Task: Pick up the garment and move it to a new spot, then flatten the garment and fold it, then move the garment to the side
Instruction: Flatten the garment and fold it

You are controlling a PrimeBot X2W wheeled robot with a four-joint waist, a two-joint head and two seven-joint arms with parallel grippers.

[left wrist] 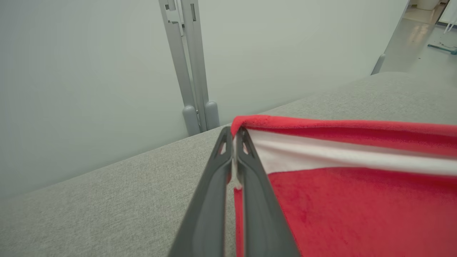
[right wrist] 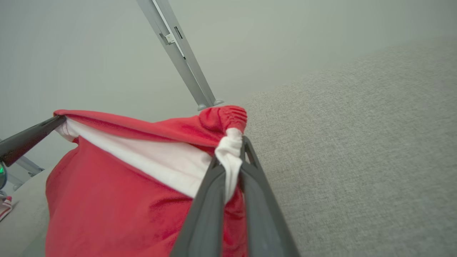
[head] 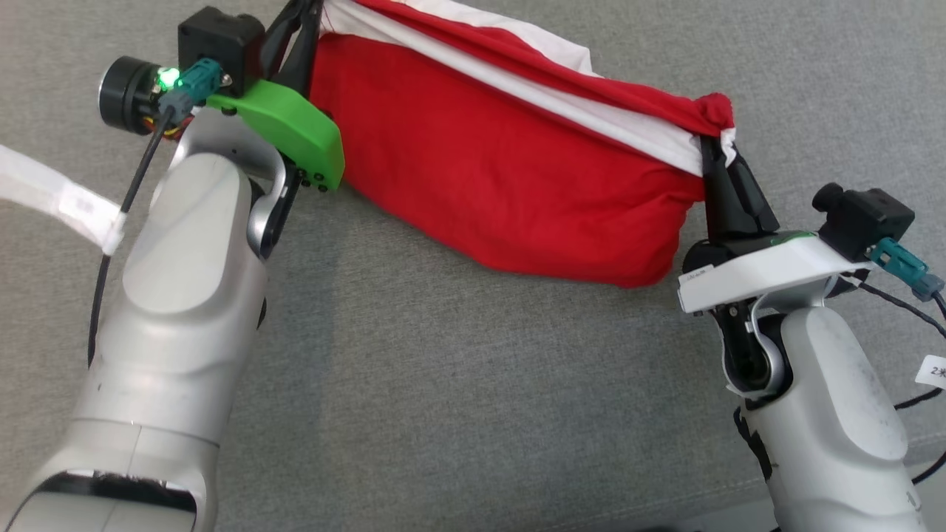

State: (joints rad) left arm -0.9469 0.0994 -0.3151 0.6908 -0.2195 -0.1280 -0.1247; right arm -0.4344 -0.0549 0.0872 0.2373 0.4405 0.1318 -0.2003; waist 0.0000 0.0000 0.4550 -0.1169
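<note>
Your left claw point(left wrist: 234, 142) was closed on one top corner of the garment point(head: 510, 177), and your right claw point(right wrist: 234, 157) was pinched shut on the bunched opposite corner. The garment was stretched out between them above the grey surface point(head: 443, 384), its red panel sagging below a white band. You should have judged it light, soft and limp: grip it at corners or hems, since a bunched hold could slip.
</note>
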